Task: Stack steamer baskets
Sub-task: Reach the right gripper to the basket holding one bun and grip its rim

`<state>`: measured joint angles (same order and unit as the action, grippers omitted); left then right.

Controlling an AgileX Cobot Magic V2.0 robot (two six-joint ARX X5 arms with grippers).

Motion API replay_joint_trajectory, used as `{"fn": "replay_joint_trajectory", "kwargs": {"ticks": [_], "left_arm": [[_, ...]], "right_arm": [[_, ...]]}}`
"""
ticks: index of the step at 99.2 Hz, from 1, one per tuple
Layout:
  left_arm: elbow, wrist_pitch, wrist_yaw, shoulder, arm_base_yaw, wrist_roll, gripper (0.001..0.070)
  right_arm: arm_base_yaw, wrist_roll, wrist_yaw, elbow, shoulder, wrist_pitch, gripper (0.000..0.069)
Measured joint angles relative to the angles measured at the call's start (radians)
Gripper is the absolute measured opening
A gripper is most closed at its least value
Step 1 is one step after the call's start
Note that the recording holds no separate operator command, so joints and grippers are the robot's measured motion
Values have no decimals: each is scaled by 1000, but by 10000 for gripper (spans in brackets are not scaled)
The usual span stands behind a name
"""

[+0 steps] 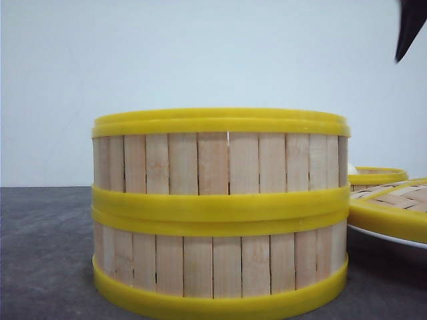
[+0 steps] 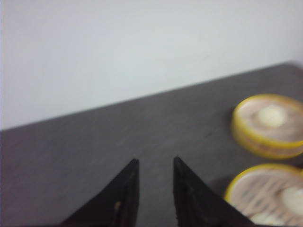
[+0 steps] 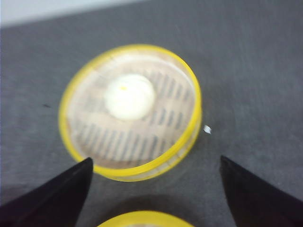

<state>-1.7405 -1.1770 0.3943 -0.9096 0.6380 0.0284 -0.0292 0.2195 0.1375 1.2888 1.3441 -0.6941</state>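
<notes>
Right wrist view: our right gripper (image 3: 154,187) hangs wide open and empty above a steamer basket (image 3: 130,112) holding one pale bun (image 3: 129,96). Our left gripper (image 2: 155,163), narrowly parted, grips nothing.

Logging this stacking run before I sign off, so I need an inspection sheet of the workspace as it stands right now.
Surface: dark grey table, matte.
Job's things: two steamer baskets stacked in the front view; single steamer basket holds a pale bun.
Clutter: yellow-rimmed woven lid on a white plate, right of the stack; small white speck.
Grippers: left hand open, empty; right hand open wide above the single basket.
Cables: nothing seen.
Surroundings: plain pale wall.
</notes>
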Motion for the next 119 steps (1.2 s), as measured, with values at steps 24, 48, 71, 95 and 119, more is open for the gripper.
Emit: {"fn": "replay_joint_trajectory", "kwargs": {"ticks": [24,48,71,95,119], "left_arm": [[77,-46,35,138,0,2,112],[234,-23,106,230,0,14,112],[300,-18,108,278,0,62,112],[318,23,108,269,0,66,112],[335,108,108,269,0,52,111]], "right_arm": [[4,-6,-8,346,401,-172,420],[7,17,-13,350,566,-171,403],[-5,21,-41,350,636,-147,308],[-17,24,-80,350,683,-133,281],[-17,24,-75,350,697,-133,134]]}}
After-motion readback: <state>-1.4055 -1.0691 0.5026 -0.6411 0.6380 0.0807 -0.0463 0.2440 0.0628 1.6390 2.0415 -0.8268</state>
